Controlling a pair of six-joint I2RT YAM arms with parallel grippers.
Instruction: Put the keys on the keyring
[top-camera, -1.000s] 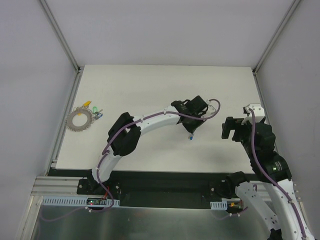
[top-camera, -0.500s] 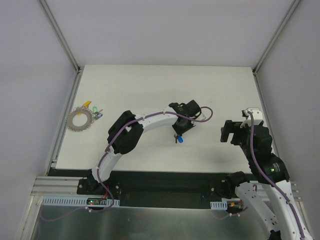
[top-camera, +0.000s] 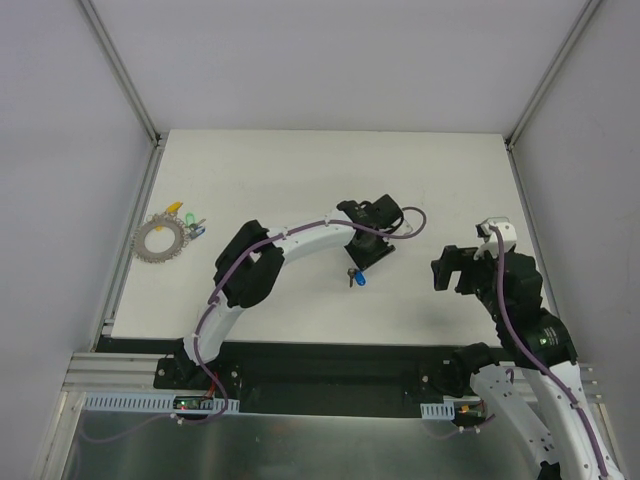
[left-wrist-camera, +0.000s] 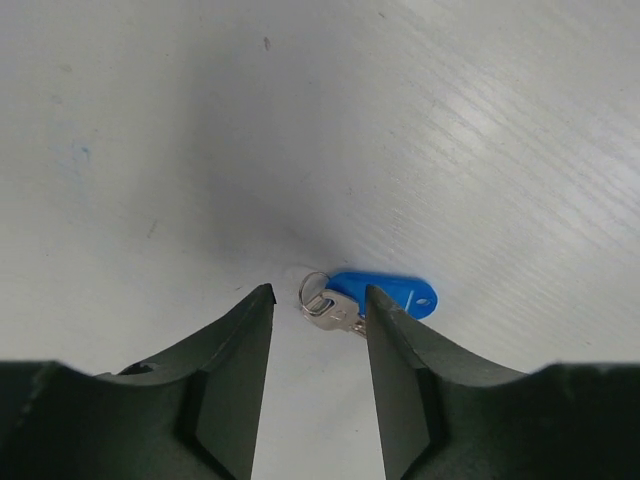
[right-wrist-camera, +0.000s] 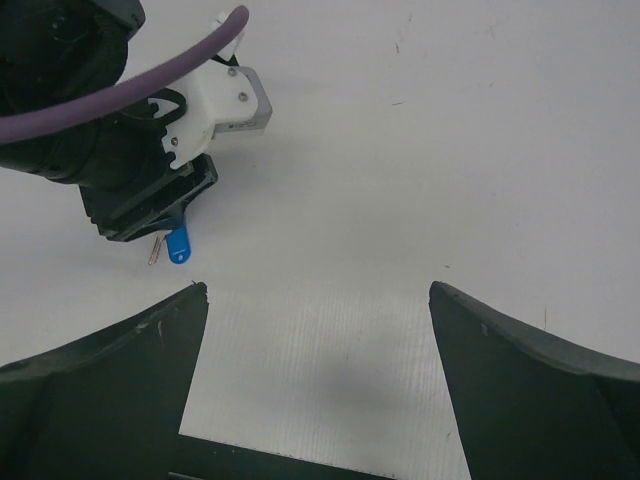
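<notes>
The blue key (left-wrist-camera: 385, 295) lies flat on the worktop (top-camera: 300, 170) between the parted jaws of the left gripper (left-wrist-camera: 318, 300) — seemingly free of both. The right gripper (right-wrist-camera: 318, 295) hangs spread wide at 3 o'clock. The keyring (top-camera: 160, 240) sits at 9 o'clock — more keys (top-camera: 190, 222) at its 1 o'clock.

The left arm (top-camera: 310, 237) and the right arm (top-camera: 520, 295) were white shells joined by bulky black joints, each with a purple cable (right-wrist-camera: 150, 78) running along it. The left gripper (left-wrist-camera: 318, 295) and right gripper (right-wrist-camera: 318, 290) had broad, dark, tapering fingers. A white bracket (right-wrist-camera: 225, 100) with small screws sat at the left wrist.
</notes>
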